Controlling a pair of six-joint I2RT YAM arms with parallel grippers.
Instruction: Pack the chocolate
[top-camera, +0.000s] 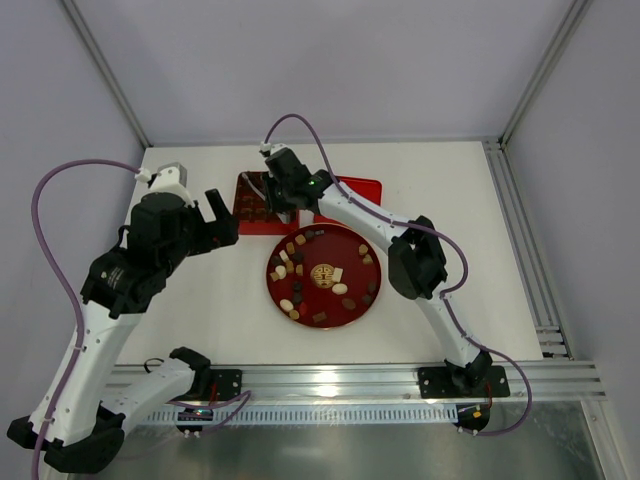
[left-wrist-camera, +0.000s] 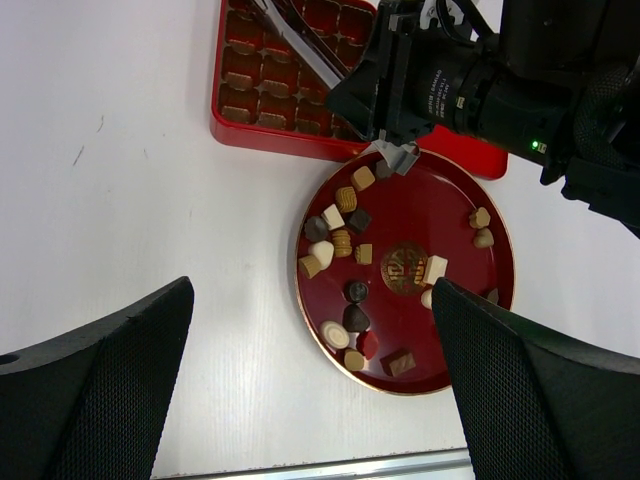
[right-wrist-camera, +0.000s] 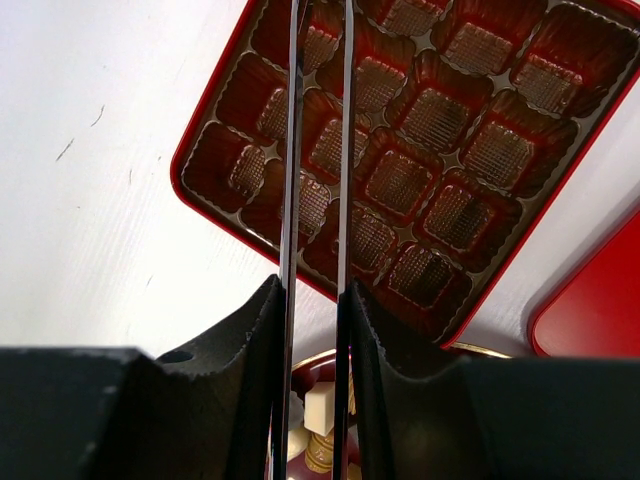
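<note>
Right wrist view first: the right gripper (right-wrist-camera: 318, 300) is pinched narrow on a pair of thin metal tweezers (right-wrist-camera: 344, 150), whose two blades run out over the red box (right-wrist-camera: 440, 120). Every ribbed compartment in sight is bare. The tips run off the top of the frame, so I cannot tell whether a piece sits between them. Just behind the fingers, and plainer from the left wrist, the chocolate (left-wrist-camera: 345, 240) lies scattered on the red plate (left-wrist-camera: 420, 200) around its gold emblem (left-wrist-camera: 405, 265). The plate sits just beside the box, and the pieces are dark, tan and cream. Further out, the left gripper (left-wrist-camera: 312, 300) hangs spread wide and holds nothing. My read is that these pieces are light and stiff but smooth, so they may squirt from steel tips or scuff under a hard squeeze. Take each across its middle, flat sides on the square ones, with gentle pressure.
</note>
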